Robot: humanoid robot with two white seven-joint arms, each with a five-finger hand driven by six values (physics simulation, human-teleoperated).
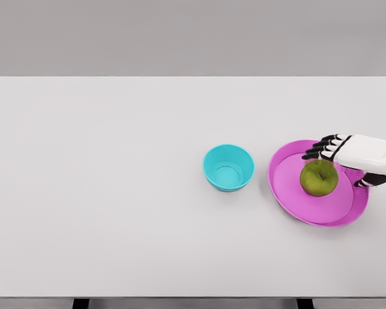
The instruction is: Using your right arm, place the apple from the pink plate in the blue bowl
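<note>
A broad white surface (pixel 116 193) fills nearly the whole head view, with a plain grey wall behind its far edge. On its right half lies the pink plate (pixel 289 193), a shallow round dish whose rim looks slightly tilted, the near-right edge sitting higher. The right hand (pixel 354 158) enters from the picture's right edge, white-shelled with dark-jointed fingers (pixel 318 149), and hangs over the plate's far-right part. Its fingers are spread and reach leftward above the fruit, while the thumb shows lower down at the fruit's right side; they appear loosely open around the top of the fruit, holding nothing, though whether any fingertip touches the skin cannot be told. Left of the plate, close to it but apart, stands the blue bowl (pixel 228 167), small, round, turquoise, upright, with nothing inside. The green apple (pixel 319 177) rests on the plate, near its middle, stem dimple facing up, directly under the hand's fingertips
</note>
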